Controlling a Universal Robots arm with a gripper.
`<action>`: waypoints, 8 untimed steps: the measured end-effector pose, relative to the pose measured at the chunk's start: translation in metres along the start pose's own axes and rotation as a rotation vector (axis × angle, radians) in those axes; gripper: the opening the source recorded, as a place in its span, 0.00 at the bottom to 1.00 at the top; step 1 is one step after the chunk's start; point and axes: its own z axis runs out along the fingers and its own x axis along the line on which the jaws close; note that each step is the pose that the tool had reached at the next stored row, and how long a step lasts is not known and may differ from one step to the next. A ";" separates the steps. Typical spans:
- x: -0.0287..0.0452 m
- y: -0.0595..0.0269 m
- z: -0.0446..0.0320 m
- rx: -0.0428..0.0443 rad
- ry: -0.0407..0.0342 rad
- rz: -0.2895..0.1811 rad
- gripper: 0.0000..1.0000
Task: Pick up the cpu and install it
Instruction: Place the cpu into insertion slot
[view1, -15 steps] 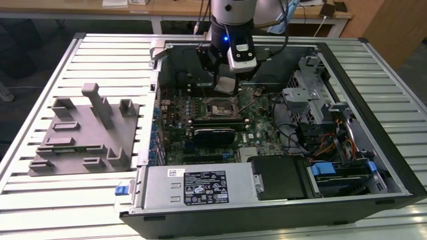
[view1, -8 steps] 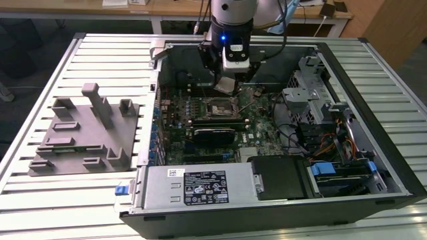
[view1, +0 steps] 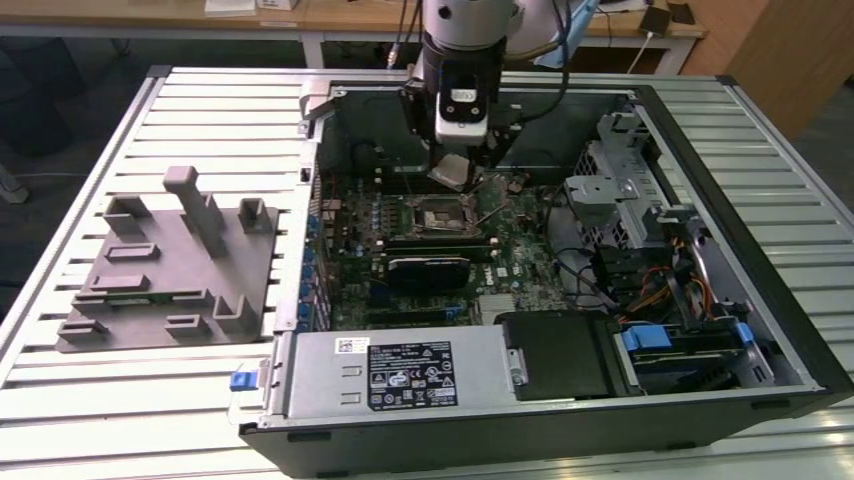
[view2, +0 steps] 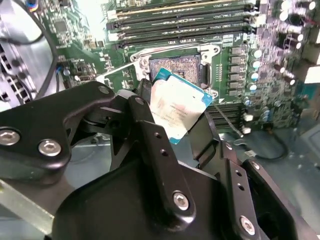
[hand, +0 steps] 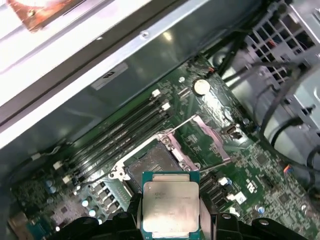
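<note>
The gripper (view2: 175, 119) is clamped on the cpu (hand: 170, 207). One black finger (view2: 145, 102) presses against one side of the chip and the other finger bears on the opposite side. The cpu is a small, flat square with a silver-grey metal lid that carries faint print. A thin teal-green board rim shows all round the lid. In the second wrist view it hangs slightly tilted, with one corner lower than the rest.

The chip is held in the air inside the open computer case (view1: 747, 250), over the motherboard (view1: 400, 240) and toward the case wall that the arm reaches over. It hangs above the socket (hand: 152, 170) and clear of it. From these angles it seems to overlap the socket's near edge, though I cannot tell whether it is squarely above it.

The socket is open, with its dark bed bare and its metal load plate (hand: 210, 141) swung up. Long memory slots (view2: 180, 20) run along the board beside the socket.

On the slatted table (view1: 120, 400), a grey tray (view1: 174, 270) lies at the exterior view's left of the case and well apart from the chip.
</note>
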 end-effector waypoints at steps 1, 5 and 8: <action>0.0000 0.0000 0.0000 0.0004 -0.0010 0.017 0.54; 0.0000 0.0000 0.0000 0.0016 -0.0050 0.085 0.54; 0.0000 0.0000 0.0000 0.0026 -0.0080 0.137 0.54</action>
